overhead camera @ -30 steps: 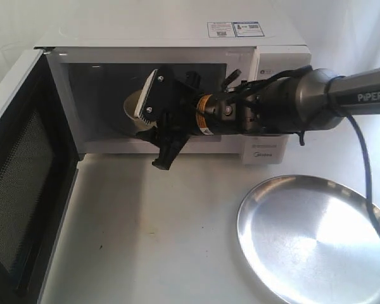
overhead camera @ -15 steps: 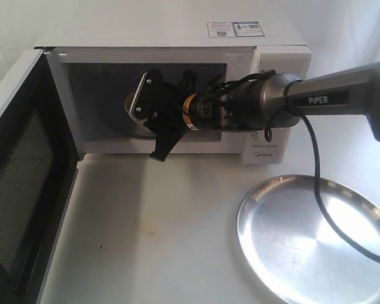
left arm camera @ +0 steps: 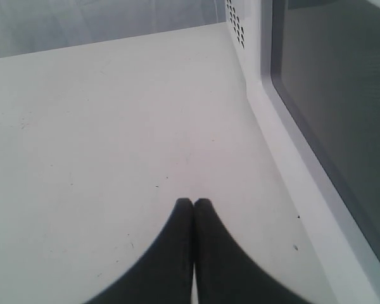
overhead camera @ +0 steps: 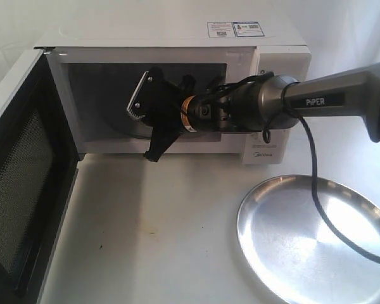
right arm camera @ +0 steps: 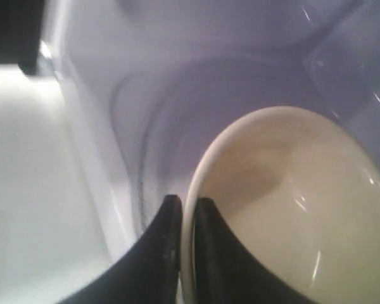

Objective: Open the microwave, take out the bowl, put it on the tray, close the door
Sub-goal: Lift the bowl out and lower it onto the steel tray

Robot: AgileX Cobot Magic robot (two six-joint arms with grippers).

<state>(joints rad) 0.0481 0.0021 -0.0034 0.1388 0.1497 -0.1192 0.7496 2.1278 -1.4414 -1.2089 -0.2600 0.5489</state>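
Note:
The white microwave (overhead camera: 177, 38) stands at the back with its door (overhead camera: 25, 177) swung wide open on the left, black mesh side showing. My right gripper (overhead camera: 135, 109) reaches into the cavity. In the right wrist view it (right arm camera: 189, 212) is shut on the rim of the cream-white bowl (right arm camera: 291, 202), one finger inside and one outside. The exterior view hides the bowl behind this gripper. The steel tray (overhead camera: 316, 240) lies at the front right with nothing on it. My left gripper (left arm camera: 194, 202) is shut on nothing, low over the table beside the door's outer face (left arm camera: 342, 114).
The right arm (overhead camera: 329, 98) crosses in front of the microwave's knob panel, and its black cable (overhead camera: 313, 183) hangs over the tray. White tabletop (overhead camera: 158, 228) lies between the open door and the tray.
My right gripper has moved left and deeper into the cavity. The bowl, seen beside the fingers a second ago, is now covered by the gripper in the exterior view.

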